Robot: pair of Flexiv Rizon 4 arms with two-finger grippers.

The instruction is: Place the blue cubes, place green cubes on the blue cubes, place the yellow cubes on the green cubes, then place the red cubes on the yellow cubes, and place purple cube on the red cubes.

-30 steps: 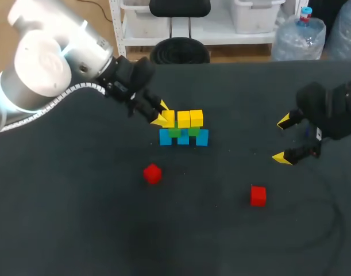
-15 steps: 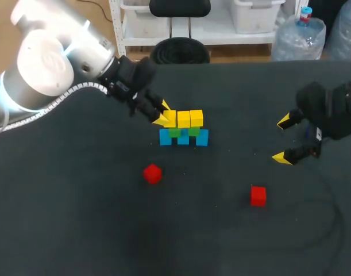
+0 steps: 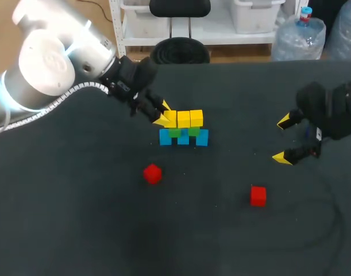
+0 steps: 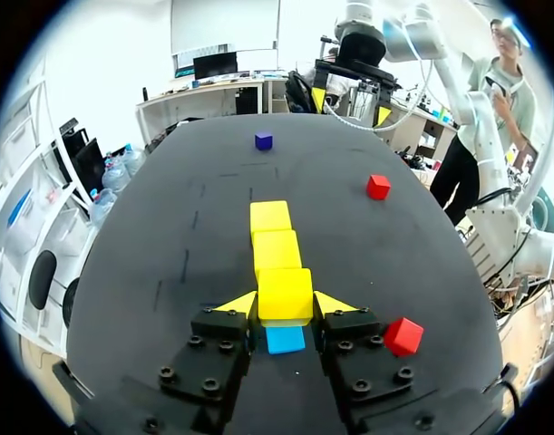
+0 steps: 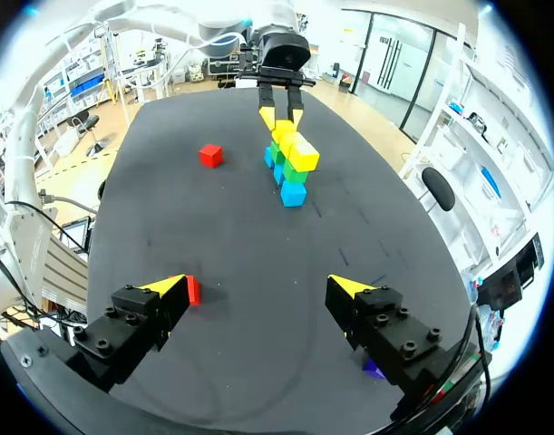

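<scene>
Looking over the black table (image 3: 77,230), I have my left arm (image 3: 49,63) in at the stack mid-table and my right arm (image 3: 336,112) well off to the side. The left gripper (image 4: 286,301) is closed to one cube's width, pinching the end yellow cube (image 4: 285,292) from both sides as it sits on the row. The right gripper (image 3: 283,139) is spread wide and holds nothing. By my reading, the blue cubes (image 3: 182,138) and green cubes (image 3: 184,131) are done, and the yellow cubes (image 3: 183,119) need only this release. What is left lies loose on the table: one red cube (image 3: 152,173) near the stack, the other red cube (image 3: 258,195) closer to my right gripper, and the purple cube (image 4: 264,140) partly under my right gripper's fingers.
</scene>
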